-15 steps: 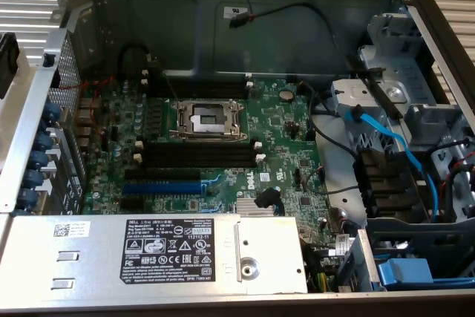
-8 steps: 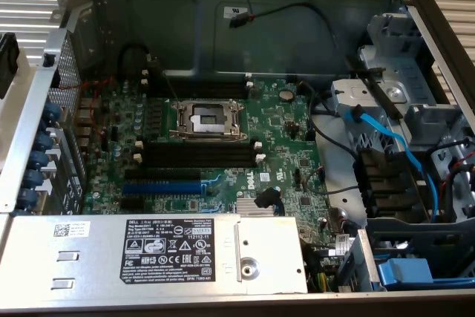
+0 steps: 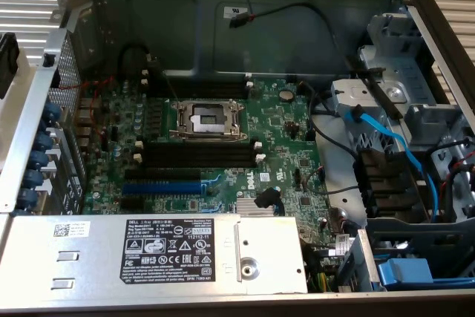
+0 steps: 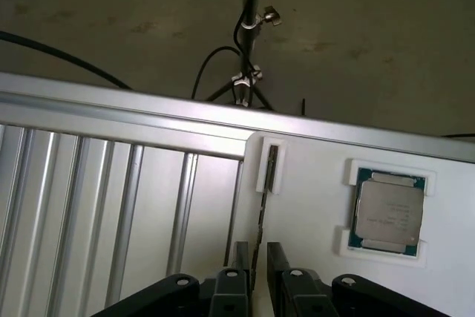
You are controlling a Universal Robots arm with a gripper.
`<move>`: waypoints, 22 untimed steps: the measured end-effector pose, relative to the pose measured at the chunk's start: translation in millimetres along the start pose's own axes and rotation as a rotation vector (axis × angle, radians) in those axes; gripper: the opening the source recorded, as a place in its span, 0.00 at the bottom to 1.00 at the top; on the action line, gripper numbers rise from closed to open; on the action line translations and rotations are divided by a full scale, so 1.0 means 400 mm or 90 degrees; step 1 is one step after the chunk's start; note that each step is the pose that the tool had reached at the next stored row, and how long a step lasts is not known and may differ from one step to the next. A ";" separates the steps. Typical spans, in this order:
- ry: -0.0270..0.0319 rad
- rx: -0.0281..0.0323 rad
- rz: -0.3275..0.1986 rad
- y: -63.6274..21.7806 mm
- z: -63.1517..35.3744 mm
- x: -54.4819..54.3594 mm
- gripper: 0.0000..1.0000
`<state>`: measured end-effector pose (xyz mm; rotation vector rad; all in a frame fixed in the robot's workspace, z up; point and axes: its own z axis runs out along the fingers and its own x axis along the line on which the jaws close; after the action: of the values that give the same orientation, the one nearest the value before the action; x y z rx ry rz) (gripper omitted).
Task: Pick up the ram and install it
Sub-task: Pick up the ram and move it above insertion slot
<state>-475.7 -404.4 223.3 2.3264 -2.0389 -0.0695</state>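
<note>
1. Closest, the gripper point(image 4: 257, 255) straddles the ram point(image 4: 262, 209). Its black fingers point(image 4: 276, 257) are narrowly parted, one on each side of the stick, with a slim gap showing.
2. The ram stands on edge on a white plate point(image 4: 308, 206), its far end in a white holder point(image 4: 260, 174).
3. Near it, a CPU point(image 4: 390, 213) lies flat in white brackets.
4. Beyond the plate runs an aluminium rail point(image 4: 148, 113), then a pole point(image 4: 251, 35) with cables.
5. In the exterior view, an open case point(image 3: 297, 27) shows a motherboard point(image 3: 297, 139) with black slots point(image 3: 197, 155) near the socket point(image 3: 206, 118).
</note>
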 end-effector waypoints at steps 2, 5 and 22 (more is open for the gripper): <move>0.0001 -0.0001 0.000 0.000 0.000 0.000 0.24; 0.0007 -0.0001 0.000 -0.001 0.006 0.000 0.24; 0.0048 -0.0027 0.000 -0.003 0.045 -0.001 0.24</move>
<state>-475.7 -404.1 205.3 2.3201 -2.0340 -0.0649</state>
